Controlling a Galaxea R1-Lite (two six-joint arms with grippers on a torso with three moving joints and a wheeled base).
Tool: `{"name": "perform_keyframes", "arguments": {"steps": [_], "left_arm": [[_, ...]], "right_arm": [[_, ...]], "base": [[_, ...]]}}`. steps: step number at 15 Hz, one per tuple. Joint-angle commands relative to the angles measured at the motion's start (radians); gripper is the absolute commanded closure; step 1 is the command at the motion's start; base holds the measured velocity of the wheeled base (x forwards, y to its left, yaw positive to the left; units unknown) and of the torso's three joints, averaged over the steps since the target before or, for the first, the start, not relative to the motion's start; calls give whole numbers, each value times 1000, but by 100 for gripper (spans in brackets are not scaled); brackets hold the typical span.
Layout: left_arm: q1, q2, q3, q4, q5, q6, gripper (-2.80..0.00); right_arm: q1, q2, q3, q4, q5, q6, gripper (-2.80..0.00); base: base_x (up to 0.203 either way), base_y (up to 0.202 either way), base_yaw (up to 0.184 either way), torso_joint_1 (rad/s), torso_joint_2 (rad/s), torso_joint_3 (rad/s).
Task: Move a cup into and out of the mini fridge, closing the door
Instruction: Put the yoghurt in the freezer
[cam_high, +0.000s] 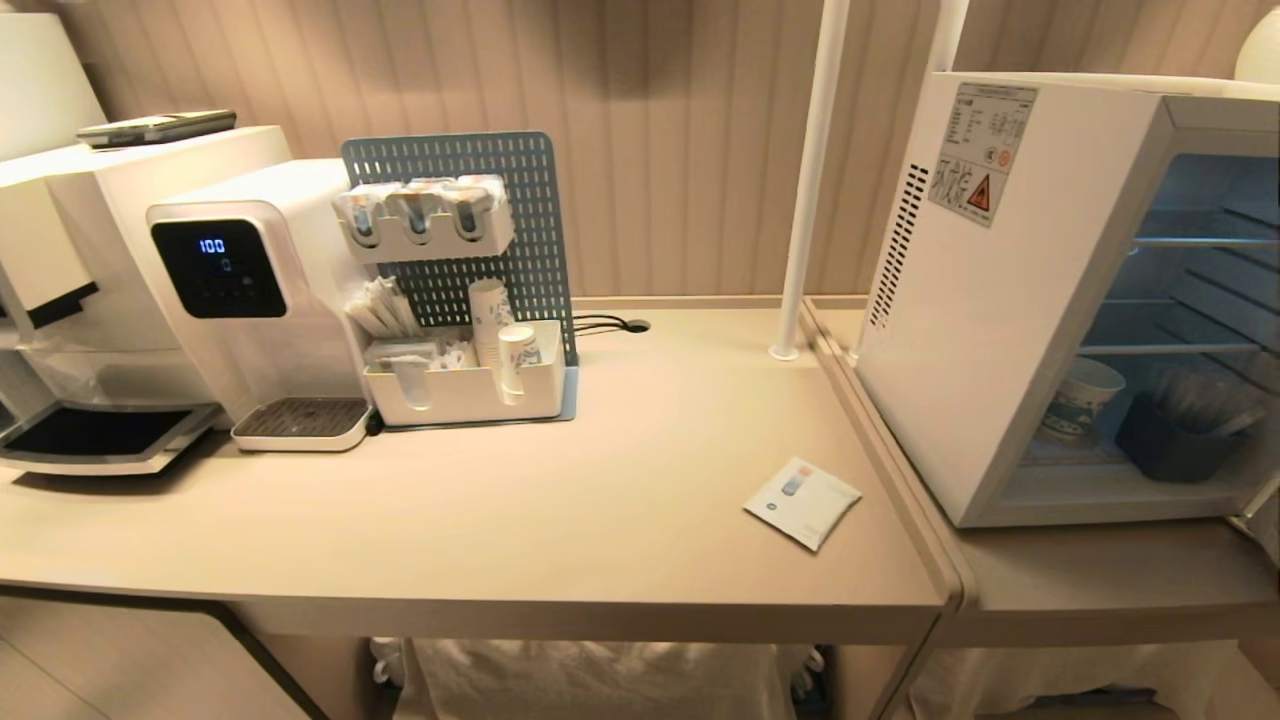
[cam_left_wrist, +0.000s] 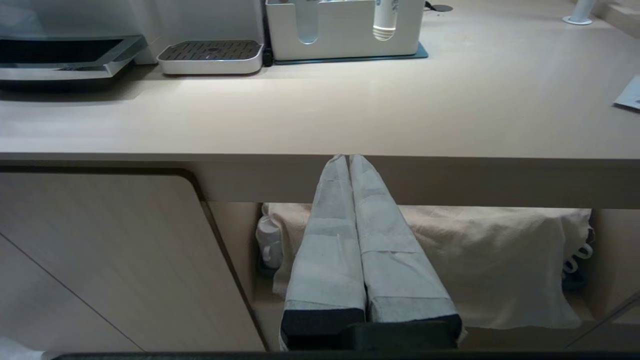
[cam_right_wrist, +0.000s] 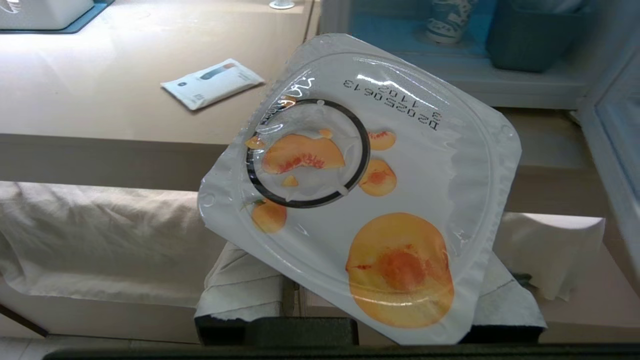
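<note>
Head view: neither arm shows here; the counter (cam_high: 560, 500) runs from a coffee machine (cam_high: 60, 280) and water dispenser (cam_high: 240, 290) on the left to the mini fridge (cam_high: 1010, 300) on the right
Left gripper (cam_left_wrist: 348, 158): parked below the counter's front edge, its cloth-wrapped fingers (cam_left_wrist: 330, 240) pressed together on nothing; the drip tray and white organiser (cam_left_wrist: 345, 35) lie well ahead of it, across the counter top
Organiser: holds paper cups and sachets against a pegboard, just beside the dispenser
Leaflet (cam_high: 803, 502): lies flat on the counter, ahead of the right gripper and off toward its left
Right gripper (cam_right_wrist: 370, 280): low in front of the counter edge, its padded fingers clamped on the cup (cam_right_wrist: 360, 185)
Cup: held tilted, sealed peach-printed lid facing the wrist camera; probably gripped by its body so the lid stays clear for setting down
Fridge: ahead of the right gripper and slightly to its right; the interior is exposed, so the door (cam_right_wrist: 617, 150), of which only a frame edge shows, stands open, likely to let the cup pass in
Inside: a patterned paper cup (cam_high: 1080, 400) and a dark tub (cam_high: 1180, 440) stand on the bottom level; wire shelves above
Surface and room: pale beige laminate counter, ribbed wall panelling behind, white cloth (cam_left_wrist: 500, 260) bundled underneath
</note>
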Motion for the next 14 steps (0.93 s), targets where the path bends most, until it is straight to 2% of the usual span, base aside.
{"name": "perform_keyframes", "arguments": {"steps": [1, 9, 14], "left_arm": [[-1, 0, 2, 0, 1, 0, 0], [-1, 0, 2, 0, -1, -4, 0], [-1, 0, 2, 0, 0, -3, 0]], "right_arm": [[0, 2, 0, 0, 0, -1, 0], [1, 2, 0, 0, 0, -1, 0], [0, 2, 0, 2, 0, 1, 0]], "base": [[0, -193, 4, 2, 2, -2], [0, -188, 1, 3, 2, 1], [0, -23, 2, 1, 0, 1]]}}
